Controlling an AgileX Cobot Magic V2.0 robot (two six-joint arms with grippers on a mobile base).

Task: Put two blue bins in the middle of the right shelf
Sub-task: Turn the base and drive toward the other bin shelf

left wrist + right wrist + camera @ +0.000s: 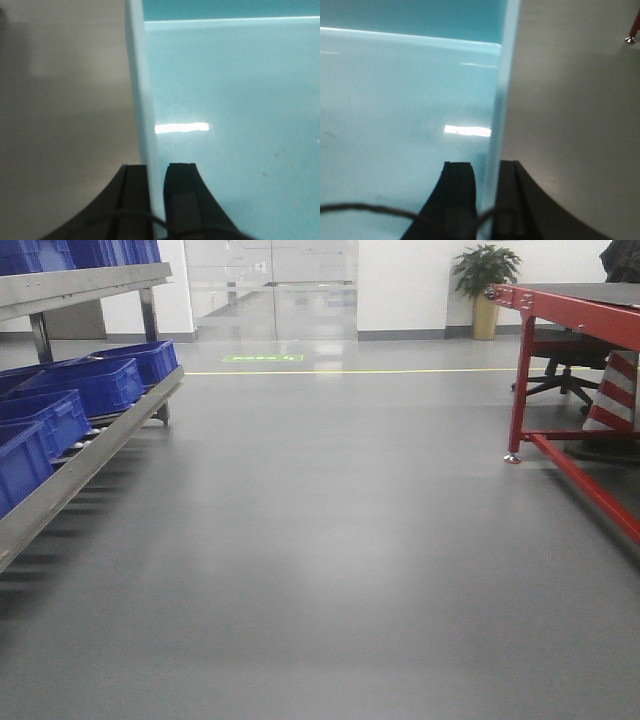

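Floor (320, 540) wide ahead; rack (95, 445) with blue bins (90, 385) on my left, red table (570, 300) on my right. Right shelf is out of view.

The bin (225, 90) shows only at the wrists, cropped, its inside bare and glossy. I judge it stiff, light and slick; the thin walls are the hold.

Left jaws pinch the left wall (142, 90), right jaws the right wall (502, 90), both nearly closed.

Can't tell whether it's lifted, nor which is bin 2.
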